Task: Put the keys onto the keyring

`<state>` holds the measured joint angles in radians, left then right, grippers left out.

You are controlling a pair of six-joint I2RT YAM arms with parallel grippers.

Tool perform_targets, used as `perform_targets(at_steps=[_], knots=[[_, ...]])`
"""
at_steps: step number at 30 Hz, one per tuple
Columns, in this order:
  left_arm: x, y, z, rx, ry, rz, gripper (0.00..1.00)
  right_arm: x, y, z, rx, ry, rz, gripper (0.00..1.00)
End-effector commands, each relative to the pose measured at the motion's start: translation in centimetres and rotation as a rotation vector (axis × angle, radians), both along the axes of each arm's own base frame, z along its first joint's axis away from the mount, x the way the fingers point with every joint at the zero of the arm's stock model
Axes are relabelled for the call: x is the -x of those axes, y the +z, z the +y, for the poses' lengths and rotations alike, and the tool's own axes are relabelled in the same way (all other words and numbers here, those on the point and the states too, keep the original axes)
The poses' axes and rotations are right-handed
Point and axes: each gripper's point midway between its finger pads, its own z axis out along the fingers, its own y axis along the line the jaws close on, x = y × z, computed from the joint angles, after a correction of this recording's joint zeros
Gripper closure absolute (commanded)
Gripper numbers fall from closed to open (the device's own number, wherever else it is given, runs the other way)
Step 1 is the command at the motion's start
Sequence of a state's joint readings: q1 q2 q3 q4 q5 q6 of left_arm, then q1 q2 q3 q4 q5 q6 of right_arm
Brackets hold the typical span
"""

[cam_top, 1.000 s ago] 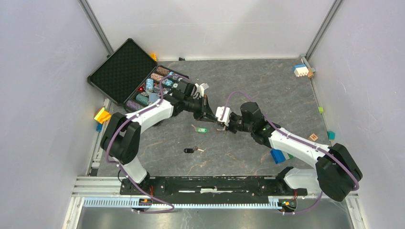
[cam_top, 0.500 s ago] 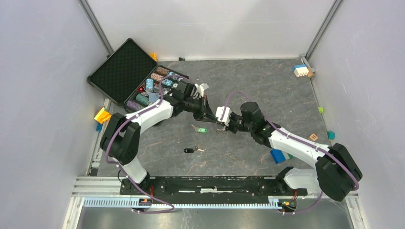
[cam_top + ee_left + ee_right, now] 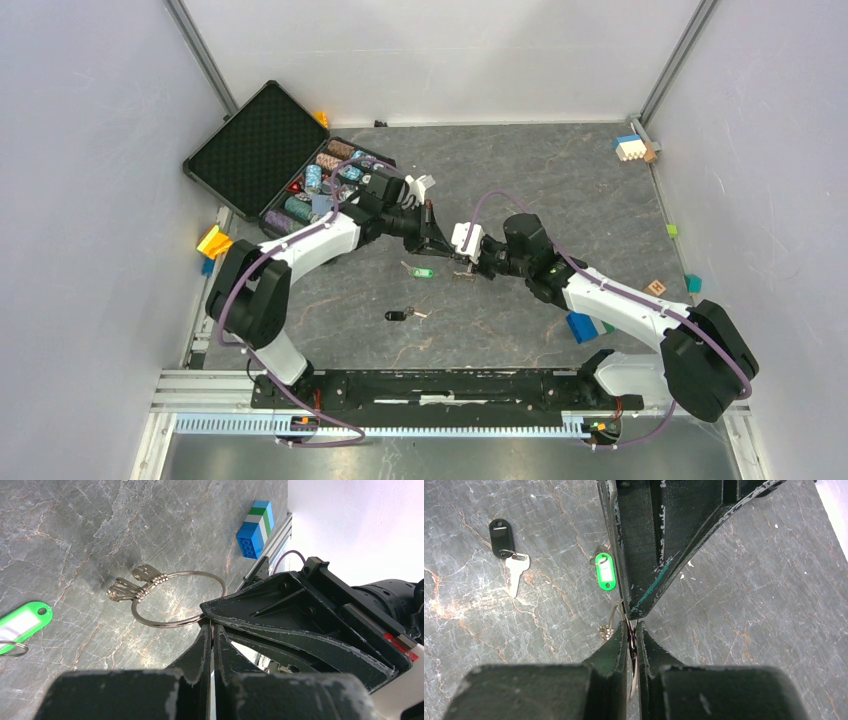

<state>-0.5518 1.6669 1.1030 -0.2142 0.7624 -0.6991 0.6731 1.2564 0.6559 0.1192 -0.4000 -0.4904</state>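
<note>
Left wrist: whole keyring [image 3: 150, 621]; right wrist alone: black key [image 3: 500, 532].

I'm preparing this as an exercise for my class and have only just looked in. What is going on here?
Both arms meet over the middle of the table. The left end effector and the right end effector are each shut on the keyring, pinching its wire from opposite sides. The green-tagged key and the black-tagged key lie loose on the table, and neither is threaded on yet.
</note>
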Motion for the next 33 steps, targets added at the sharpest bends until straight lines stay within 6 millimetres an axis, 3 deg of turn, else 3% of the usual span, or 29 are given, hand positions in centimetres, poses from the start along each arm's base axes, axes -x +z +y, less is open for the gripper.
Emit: perform_targets(at_steps=[1,15,27,33], knots=[[0.1,2.4,0.0,0.06,-0.008,-0.09,0.98,-1.2,2.0,0.3,-0.046,-0.041,-0.03,1.0],[0.3,3.7,0.2,0.1,-0.026,-0.244,0.97,-0.8,1.6,0.7,-0.066,-0.017,0.027,1.0],[-0.2,4.2,0.4,0.078,-0.063,-0.338,0.69,-0.3,1.1,0.7,-0.048,0.014,0.022,1.0],[-0.4,4.7,0.8,0.059,-0.077,-0.405,0.64,-0.1,1.2,0.7,-0.052,0.026,0.018,1.0]])
